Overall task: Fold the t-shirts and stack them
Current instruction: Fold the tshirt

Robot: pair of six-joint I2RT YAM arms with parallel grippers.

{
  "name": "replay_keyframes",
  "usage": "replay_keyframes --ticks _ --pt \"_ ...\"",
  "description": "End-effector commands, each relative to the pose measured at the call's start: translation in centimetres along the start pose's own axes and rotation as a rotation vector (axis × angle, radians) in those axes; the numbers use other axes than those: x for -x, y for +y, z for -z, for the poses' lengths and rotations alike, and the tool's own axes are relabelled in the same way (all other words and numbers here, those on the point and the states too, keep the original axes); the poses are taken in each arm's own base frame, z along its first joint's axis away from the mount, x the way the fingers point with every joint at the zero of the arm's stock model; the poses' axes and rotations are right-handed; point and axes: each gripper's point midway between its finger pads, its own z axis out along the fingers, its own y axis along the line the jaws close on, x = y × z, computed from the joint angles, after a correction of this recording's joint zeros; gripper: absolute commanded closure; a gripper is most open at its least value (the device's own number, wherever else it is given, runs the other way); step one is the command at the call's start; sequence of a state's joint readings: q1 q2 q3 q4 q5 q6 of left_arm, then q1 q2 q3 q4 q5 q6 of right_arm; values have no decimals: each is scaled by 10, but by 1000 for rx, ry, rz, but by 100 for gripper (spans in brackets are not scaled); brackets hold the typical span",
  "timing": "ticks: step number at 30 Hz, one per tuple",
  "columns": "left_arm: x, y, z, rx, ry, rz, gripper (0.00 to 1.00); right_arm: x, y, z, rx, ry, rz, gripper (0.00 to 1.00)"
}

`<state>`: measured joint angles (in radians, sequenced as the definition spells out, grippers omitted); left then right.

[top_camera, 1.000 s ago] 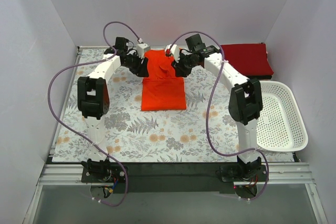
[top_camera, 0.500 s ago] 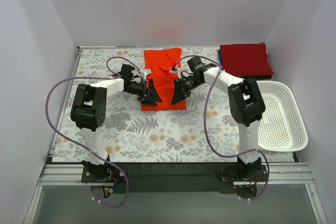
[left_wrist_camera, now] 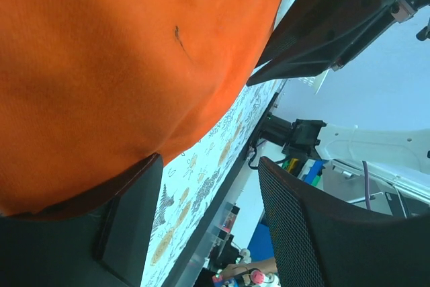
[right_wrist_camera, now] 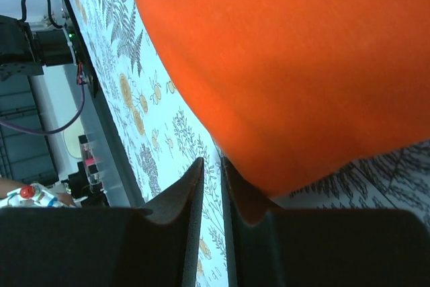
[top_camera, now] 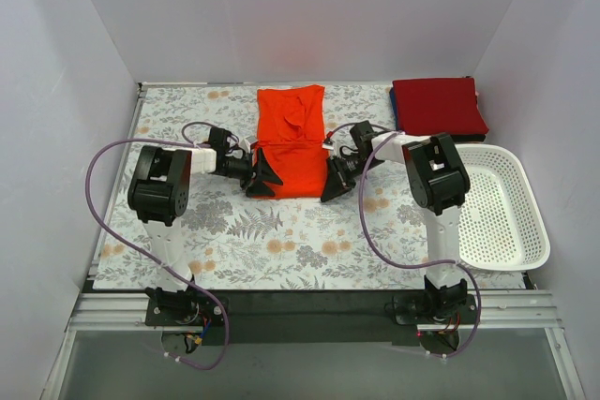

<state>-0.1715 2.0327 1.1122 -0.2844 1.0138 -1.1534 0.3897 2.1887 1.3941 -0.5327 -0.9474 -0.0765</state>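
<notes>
Orange-red t-shirt (top_camera: 292,142) lies folded on floral cloth (top_camera: 281,241), mid-back of the table, with a gripper at each near corner. Left gripper (top_camera: 263,175) sits low at the near-left corner, jaws spread wide. The shirt edge drapes over one finger (left_wrist_camera: 127,213); the other is clear of it. Right gripper (top_camera: 337,182) is at the near-right corner, jaws almost together, with only floral print in the thin gap. The hem touches it but isn't pinched. Crimson t-shirt (top_camera: 439,106) lies folded back-right, with the edge of a blue t-shirt (top_camera: 395,111) showing under it.
</notes>
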Motion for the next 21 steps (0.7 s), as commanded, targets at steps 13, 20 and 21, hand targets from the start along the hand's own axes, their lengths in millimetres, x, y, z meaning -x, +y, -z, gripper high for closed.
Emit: replay_keyframes --ticks 13,20,21 --pt "-11 -50 31 -114 -10 -305 40 50 79 23 -13 -135 279 67" --pt "8 -23 18 -25 -28 -269 41 44 31 -11 -46 -71 213 64" --pt "10 -19 17 -16 -32 -260 41 43 24 -11 -61 -69 212 64"
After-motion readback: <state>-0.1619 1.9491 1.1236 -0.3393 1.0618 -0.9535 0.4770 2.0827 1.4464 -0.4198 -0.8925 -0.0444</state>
